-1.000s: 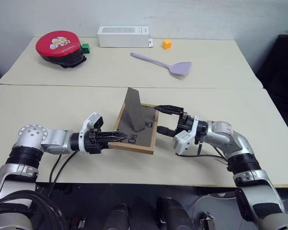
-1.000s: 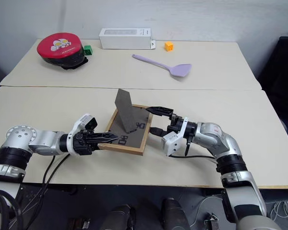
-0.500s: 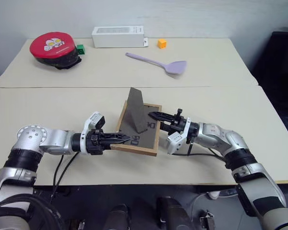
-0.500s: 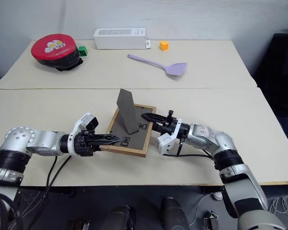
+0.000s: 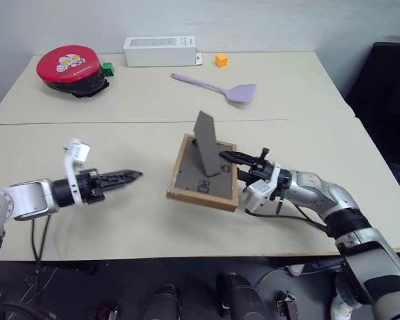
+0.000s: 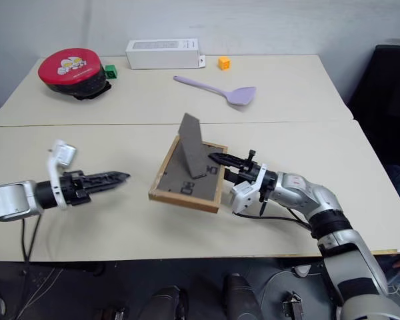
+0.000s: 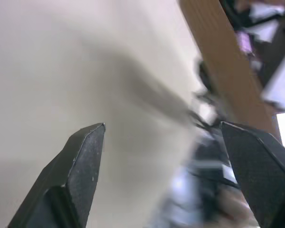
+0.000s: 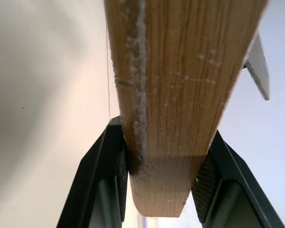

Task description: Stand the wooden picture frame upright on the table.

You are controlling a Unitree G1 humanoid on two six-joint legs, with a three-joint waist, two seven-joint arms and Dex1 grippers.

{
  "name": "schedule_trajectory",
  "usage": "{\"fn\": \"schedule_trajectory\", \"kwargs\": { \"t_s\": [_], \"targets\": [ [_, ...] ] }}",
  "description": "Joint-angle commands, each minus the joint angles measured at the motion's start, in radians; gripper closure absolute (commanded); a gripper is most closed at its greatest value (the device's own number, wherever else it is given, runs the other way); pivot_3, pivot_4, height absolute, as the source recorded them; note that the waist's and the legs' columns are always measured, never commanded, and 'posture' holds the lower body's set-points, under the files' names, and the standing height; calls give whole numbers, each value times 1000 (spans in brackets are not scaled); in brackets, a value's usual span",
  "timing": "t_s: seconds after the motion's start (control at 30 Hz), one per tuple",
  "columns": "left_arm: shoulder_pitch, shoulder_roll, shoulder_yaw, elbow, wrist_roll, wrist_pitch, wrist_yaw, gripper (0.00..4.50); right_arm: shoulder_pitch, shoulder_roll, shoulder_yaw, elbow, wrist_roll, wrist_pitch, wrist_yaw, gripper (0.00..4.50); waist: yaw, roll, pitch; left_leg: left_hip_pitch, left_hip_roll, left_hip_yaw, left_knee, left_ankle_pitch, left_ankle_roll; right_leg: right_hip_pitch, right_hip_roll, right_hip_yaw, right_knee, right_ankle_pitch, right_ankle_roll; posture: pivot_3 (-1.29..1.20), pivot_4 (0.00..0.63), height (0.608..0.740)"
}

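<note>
Head views: wooden picture frame [image 5: 205, 177] is held back-up above the table [image 5: 307, 87], its fold-out stand raised. Your right gripper [image 5: 235, 164] clamps the frame's 3 o'clock edge, likely to tip it upright. Left gripper [image 6: 113, 178] hangs at 9 o'clock, well apart.

Left wrist view: fingers [image 7: 80, 164] spread wide, empty, which the head views leave unclear.

Right wrist view: pads [image 8: 205, 173] squeeze the wood rail from both sides; you see contact confirmed.
</note>
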Motion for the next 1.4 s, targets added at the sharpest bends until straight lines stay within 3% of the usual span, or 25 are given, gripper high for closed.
{"fn": "schedule_trajectory", "kwargs": {
  "t_s": [0.03, 0.1, 0.17, 0.27, 0.43, 0.57, 0.87, 1.2, 1.3, 1.4],
  "targets": [
    [56, -1, -20, -79, 334, -386, -278, 81, 84, -19, -11, -219, 555, 326, 326, 3222, 7, 0, 0, 0, 0, -1, 0, 0, 0, 1, 0, -1, -2, 0, 0, 0, 150, 740],
    [80, -44, -25, -127, 402, -481, -336, 0, 134, -25, -82, -365, 860, 645, 442, 3222, 21, 0, 0, -1, 0, -1, 2, -1, 1, 1, -1, -1, -3, 0, 0, 0, 150, 740],
    [79, -104, -26, -173, 445, -538, -342, 0, 153, -30, -147, -432, 1026, 874, 486, 3223, 28, 1, 0, -1, 1, -1, 3, -2, 3, 2, -3, 0, -2, 0, 0, 0, 150, 740],
    [73, -189, -36, -236, 497, -573, -313, 0, 139, -26, -226, -400, 1107, 1122, 478, 3223, 32, 1, 0, -1, 1, -2, 4, -3, 6, 3, -6, -1, -2, 1, 1, 0, 150, 740],
    [80, -263, -39, -262, 572, -629, -315, 0, 82, 26, -293, -237, 1088, 1306, 485, 3223, 29, 1, 0, -2, 1, -2, 3, -4, 6, 2, -6, -1, -3, 1, 1, 0, 150, 740],
    [71, -284, -39, -253, 591, -616, -320, 0, 48, 71, -288, -93, 984, 1278, 557, 3224, 20, 1, 0, -2, 0, 2, 2, -4, 6, -1, -5, 0, -1, 1, 1, 0, 150, 740],
    [37, -303, -23, -239, 620, -590, -310, 0, 18, 143, -382, 74, 910, 1294, 589, 3224, 21, -1, -2, 1, 1, 2, 4, -4, 6, 1, -4, 2, 0, 1, 1, 0, 150, 740],
    [64, -279, 32, -187, 634, -557, -329, 0, 60, 129, -436, -67, 869, 1266, 635, 21, 25, -1, -2, -2, 1, 2, 3, -4, 6, 0, -5, 2, 3, 1, 1, 0, 150, 740],
    [94, -262, 55, -152, 683, -605, -343, 0, 95, 74, -451, -97, 856, 1265, 690, 21, 25, -1, -2, -2, 1, 2, 2, -4, 6, 0, -4, 1, 3, 1, 1, 0, 150, 740],
    [176, -227, 101, -108, 722, -609, -334, 0, 205, 23, -529, -217, 880, 1058, 834, 21, 27, 0, -2, -2, 1, 2, 2, -5, 7, 0, -5, 1, -2, 1, 1, 0, 150, 740]
  ]
}}
